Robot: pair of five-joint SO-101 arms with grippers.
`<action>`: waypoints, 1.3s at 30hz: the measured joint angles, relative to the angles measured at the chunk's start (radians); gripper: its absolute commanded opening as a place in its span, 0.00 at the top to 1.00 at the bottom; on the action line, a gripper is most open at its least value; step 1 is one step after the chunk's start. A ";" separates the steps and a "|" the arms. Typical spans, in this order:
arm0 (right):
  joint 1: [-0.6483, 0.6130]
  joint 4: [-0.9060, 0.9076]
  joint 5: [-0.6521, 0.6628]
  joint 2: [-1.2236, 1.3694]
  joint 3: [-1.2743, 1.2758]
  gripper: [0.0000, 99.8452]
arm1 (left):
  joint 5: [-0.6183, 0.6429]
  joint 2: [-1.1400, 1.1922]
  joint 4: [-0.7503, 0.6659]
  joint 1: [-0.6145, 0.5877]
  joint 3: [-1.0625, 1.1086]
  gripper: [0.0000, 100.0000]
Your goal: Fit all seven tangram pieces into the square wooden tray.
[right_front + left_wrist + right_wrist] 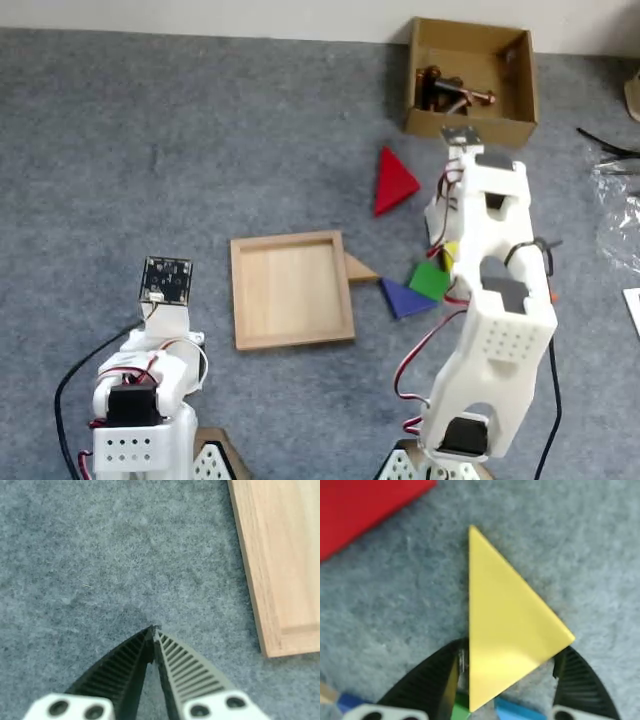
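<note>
The square wooden tray was seen in the high view lying flat on the grey carpet. Every piece counted there lay outside the tray, on the side toward the right arm. Six pieces were counted:
- A tan triangle was touching the tray's edge.
- A blue triangle lay just beyond the tan one.
- A green square was set against the blue triangle.
- A red triangle lay farther from the tray, toward the cardboard box.
- A sliver of the yellow triangle was seen under the right arm.
- A bit of an orange piece was seen at the right arm's right side.

One tray, one box and two arms were counted. The copper-coloured items in the box could not be told apart.

What the arm covered from above was given by the right wrist view. The right gripper was spread part-way, and its two fingers were on opposite sides of the yellow triangle, which lay between them. The red triangle was shown close by, and green and blue edges were seen beside the fingers.

The state of the other gripper was supplied by the left wrist view. The left gripper was closed, its fingertips met and nothing was gripped. It was placed over bare carpet just beside the tray's outer rim, on the side away from the pieces. The left arm was seen there in the high view.
</note>
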 measured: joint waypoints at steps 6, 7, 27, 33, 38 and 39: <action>0.008 0.064 0.003 0.009 -0.098 0.73 | 0.000 0.000 0.000 0.000 0.000 0.99; 0.008 0.066 0.003 0.015 -0.114 0.71 | 0.000 0.000 0.000 0.000 0.000 0.99; -0.060 0.068 0.012 0.028 -0.133 0.65 | 0.000 0.000 0.000 0.000 0.000 0.99; -0.098 0.035 0.012 0.028 -0.133 0.65 | 0.000 0.000 0.000 0.000 0.000 0.99; -0.094 0.032 0.012 0.028 -0.133 0.65 | 0.000 0.000 0.000 0.000 0.000 0.99; -0.094 0.032 0.012 0.028 -0.133 0.65 | 0.000 0.000 0.000 0.000 0.000 0.99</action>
